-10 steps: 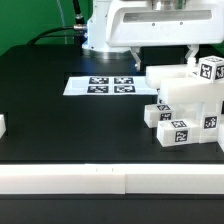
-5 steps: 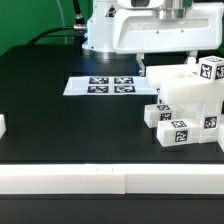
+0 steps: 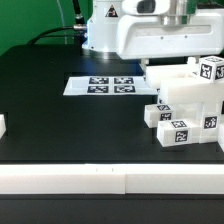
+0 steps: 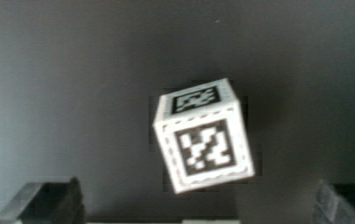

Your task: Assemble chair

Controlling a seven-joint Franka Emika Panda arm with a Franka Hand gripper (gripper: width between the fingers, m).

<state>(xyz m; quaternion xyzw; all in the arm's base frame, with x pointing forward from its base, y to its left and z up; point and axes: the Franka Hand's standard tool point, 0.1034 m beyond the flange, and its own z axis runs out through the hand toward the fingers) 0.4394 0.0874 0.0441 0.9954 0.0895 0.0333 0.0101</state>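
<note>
The chair's loose white parts (image 3: 186, 104) lie in a cluster on the black table at the exterior view's right, with small tags facing out. One tagged block (image 3: 210, 70) sits highest in the pile. My gripper (image 3: 168, 62) hangs low behind the cluster, largely hidden behind the white parts. In the wrist view a white tagged block (image 4: 206, 135) stands tilted on the dark table. My gripper (image 4: 200, 208) is open there, its dark fingers (image 4: 49, 203) spread wide on either side of the block, touching nothing.
The marker board (image 3: 103, 85) lies flat on the table at mid-left. A small white piece (image 3: 2, 126) shows at the exterior view's left edge. A white rail (image 3: 110, 178) runs along the table's front edge. The robot's base (image 3: 100, 30) stands at the back.
The wrist and gripper have shifted toward the exterior view's right and down, behind the cluster of parts. The jaws stayed open and the parts have not moved.
</note>
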